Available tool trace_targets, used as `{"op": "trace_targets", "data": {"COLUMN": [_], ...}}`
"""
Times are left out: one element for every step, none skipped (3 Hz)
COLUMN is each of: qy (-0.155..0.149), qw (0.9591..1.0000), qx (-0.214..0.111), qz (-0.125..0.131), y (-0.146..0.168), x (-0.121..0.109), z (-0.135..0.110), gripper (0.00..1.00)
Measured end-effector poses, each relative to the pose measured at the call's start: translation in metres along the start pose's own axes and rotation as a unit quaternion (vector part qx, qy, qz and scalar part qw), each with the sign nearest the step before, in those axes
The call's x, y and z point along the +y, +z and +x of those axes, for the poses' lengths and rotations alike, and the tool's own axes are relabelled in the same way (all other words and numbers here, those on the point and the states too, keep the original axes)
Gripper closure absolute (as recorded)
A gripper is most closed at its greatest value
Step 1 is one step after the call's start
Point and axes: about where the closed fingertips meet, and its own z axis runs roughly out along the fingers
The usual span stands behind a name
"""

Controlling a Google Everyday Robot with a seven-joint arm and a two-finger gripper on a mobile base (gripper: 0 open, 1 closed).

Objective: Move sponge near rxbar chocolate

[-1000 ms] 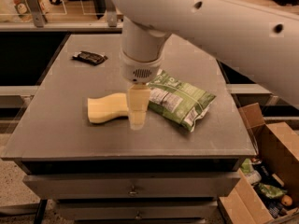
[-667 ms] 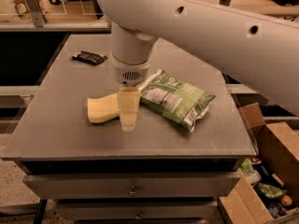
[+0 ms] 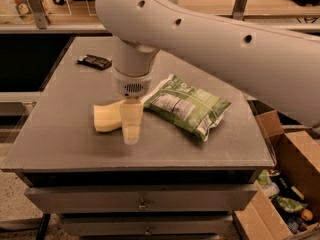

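Gripper (image 3: 131, 133) edges toward 9 o'clock onto sponge (image 3: 106, 118); grip state: cannot tell. Sponge unmoved; rxbar chocolate (image 3: 94, 61) at 11 o'clock.

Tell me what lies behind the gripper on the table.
Behind the gripper, low over the front middle of the table, lies the sponge. Its left part shows; the gripper covers its right end, so whether sponge and gripper touch cannot be seen.
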Motion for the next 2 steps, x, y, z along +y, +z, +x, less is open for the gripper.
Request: {"op": "trace_targets", "data": {"qy": [0.007, 0.017], "qw": [1.0, 0.9997], "qx": [0.002, 0.006], "qz": [-0.007, -0.014], "y": [0.011, 0.023], "x": [-0.002, -0.004], "z": [0.002, 0.008], "gripper": [0.0, 0.17]}}
